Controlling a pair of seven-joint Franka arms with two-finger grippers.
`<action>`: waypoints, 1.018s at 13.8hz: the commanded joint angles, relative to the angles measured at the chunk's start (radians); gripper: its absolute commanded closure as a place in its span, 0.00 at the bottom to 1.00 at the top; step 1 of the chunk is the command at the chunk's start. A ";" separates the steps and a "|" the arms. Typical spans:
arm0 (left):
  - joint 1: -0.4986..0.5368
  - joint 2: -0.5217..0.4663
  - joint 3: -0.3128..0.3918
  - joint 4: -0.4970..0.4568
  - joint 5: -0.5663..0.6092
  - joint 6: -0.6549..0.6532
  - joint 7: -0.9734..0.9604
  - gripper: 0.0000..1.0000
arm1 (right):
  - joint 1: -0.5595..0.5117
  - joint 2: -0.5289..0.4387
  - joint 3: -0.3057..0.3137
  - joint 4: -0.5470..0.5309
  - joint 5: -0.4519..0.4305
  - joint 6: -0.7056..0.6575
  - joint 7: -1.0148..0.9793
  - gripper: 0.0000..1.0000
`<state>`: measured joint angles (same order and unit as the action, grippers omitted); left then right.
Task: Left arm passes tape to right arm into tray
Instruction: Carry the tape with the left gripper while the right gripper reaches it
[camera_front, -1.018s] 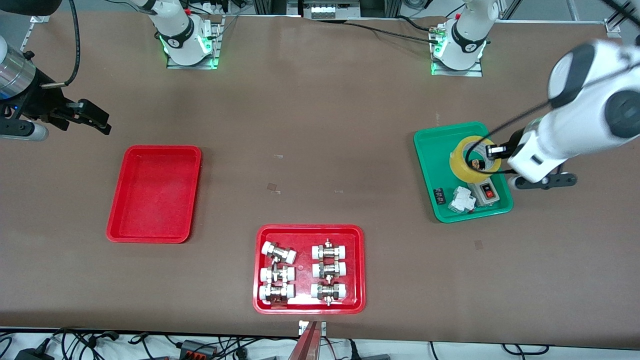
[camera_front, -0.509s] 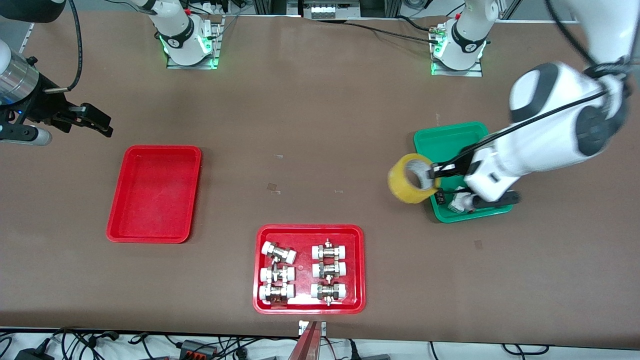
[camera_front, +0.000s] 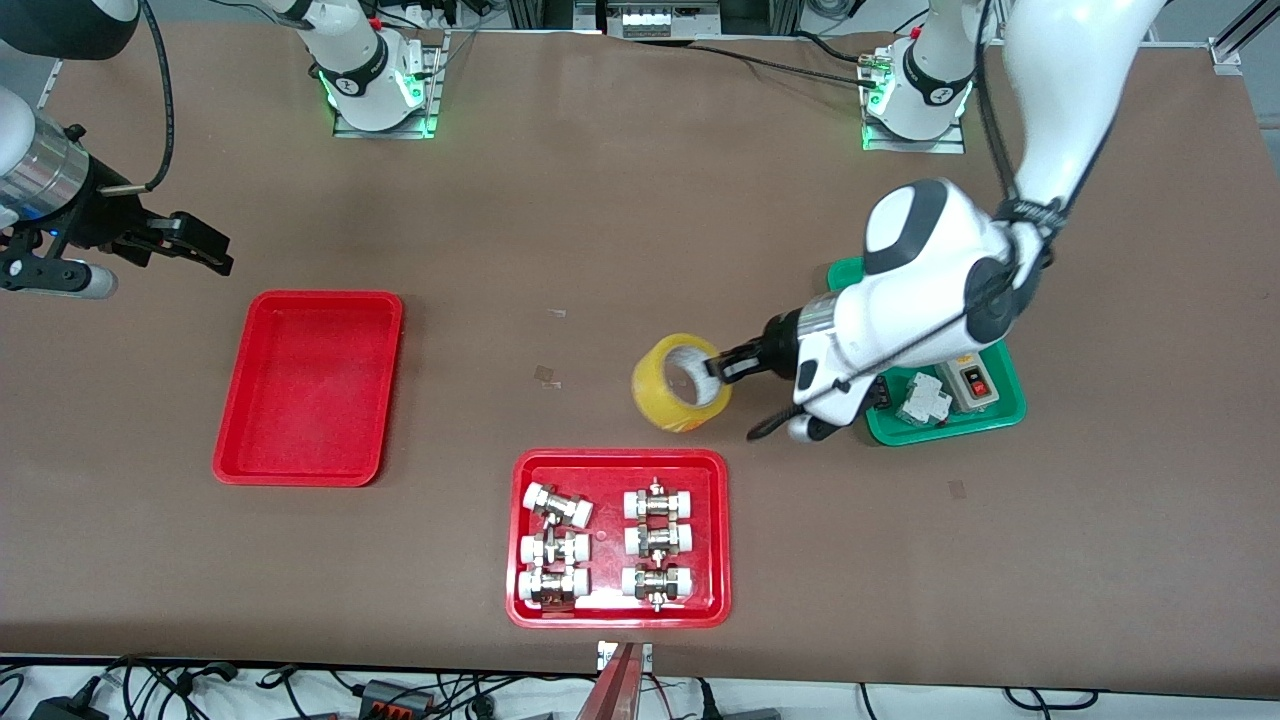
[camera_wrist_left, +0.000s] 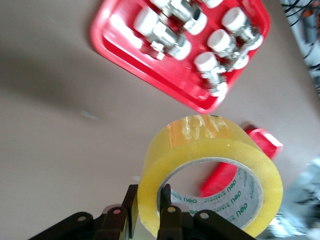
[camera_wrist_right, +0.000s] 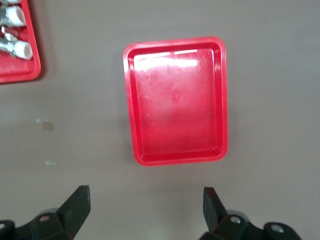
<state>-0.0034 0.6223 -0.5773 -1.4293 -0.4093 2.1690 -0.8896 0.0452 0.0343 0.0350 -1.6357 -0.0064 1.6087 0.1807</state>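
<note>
The yellow tape (camera_front: 681, 383) hangs in the air over the bare table, between the green tray and the tray of fittings. My left gripper (camera_front: 722, 365) is shut on its wall, one finger inside the core and one outside; the left wrist view shows the tape (camera_wrist_left: 210, 170) pinched in my left gripper (camera_wrist_left: 148, 207). The plain red tray (camera_front: 310, 387) lies empty at the right arm's end; it also shows in the right wrist view (camera_wrist_right: 176, 100). My right gripper (camera_front: 205, 250) is open and empty above the table beside that tray, its fingers (camera_wrist_right: 77, 202) wide apart.
A red tray of white-capped metal fittings (camera_front: 618, 537) sits near the front edge, below the tape in the front view. The green tray (camera_front: 1000, 405) holds a switch box and small parts, partly hidden by the left arm.
My left arm has lifted the tape out of the green tray and carried it toward the middle of the table. The right gripper has barely shifted.
</note>
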 joint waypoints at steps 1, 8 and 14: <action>-0.064 0.045 0.000 0.069 -0.114 0.087 -0.139 1.00 | 0.021 -0.001 0.005 0.005 0.000 -0.033 0.011 0.00; -0.112 0.066 0.000 0.067 -0.115 0.152 -0.297 1.00 | 0.030 0.077 0.005 0.019 0.389 -0.049 -0.056 0.00; -0.176 0.085 0.008 0.070 -0.083 0.196 -0.371 1.00 | 0.154 0.280 0.005 0.123 0.718 0.230 -0.135 0.00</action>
<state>-0.1391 0.6888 -0.5737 -1.3995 -0.4956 2.3289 -1.2233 0.1614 0.2336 0.0443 -1.5876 0.6482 1.7851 0.0657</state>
